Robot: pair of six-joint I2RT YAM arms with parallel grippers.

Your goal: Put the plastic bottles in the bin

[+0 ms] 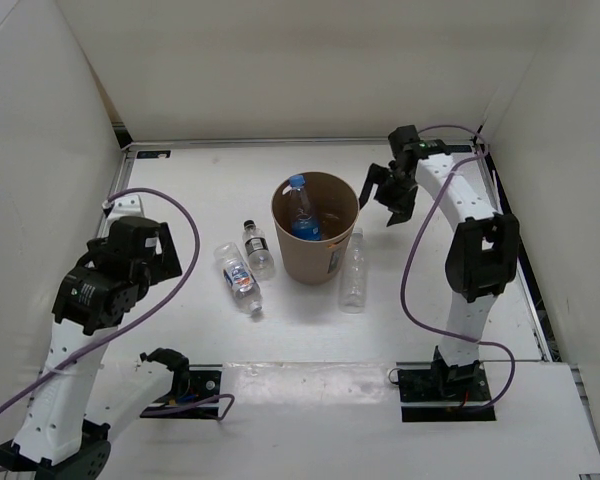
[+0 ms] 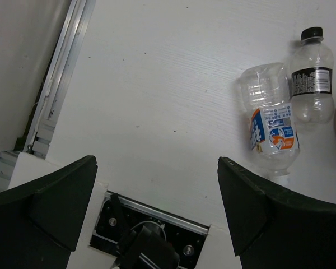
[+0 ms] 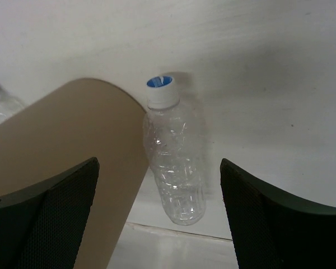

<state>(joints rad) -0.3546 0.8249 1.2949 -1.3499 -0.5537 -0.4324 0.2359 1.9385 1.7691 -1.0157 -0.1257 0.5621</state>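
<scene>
Bottles lie on both sides of the bin (image 1: 305,266), and one is already inside it. We see the bin standing upright near the middle of the worktop (image 1: 195,190), somewhat closer to the near edge than to the far one. Inside it the blue-capped bottle (image 1: 302,214) leans with its cap up at the rim, on the side toward the far edge.

On the side toward the left edge, the black-capped bottle (image 2: 312,78) lies just beside the bin's wall, its cap pointing to the far edge. Next to it, further toward the left edge, lies the white-labelled bottle (image 2: 271,126), its neck pointing to the near edge. From the left wrist view these two seem to touch. On the side toward the right edge, the plain bottle (image 3: 176,162) lies flat along the foot of the bin, its white cap with a blue top toward the far edge. We cannot tell whether it touches the wall.

The right pincer (image 1: 380,208) hangs in the air over the cap end of the plain bottle, beside the bin's rim, its fingers apart and holding nothing. The left pincer (image 2: 157,161) is raised near the left edge and points down at the worktop. Its fingers are wide apart and empty, well apart from every bottle.
</scene>
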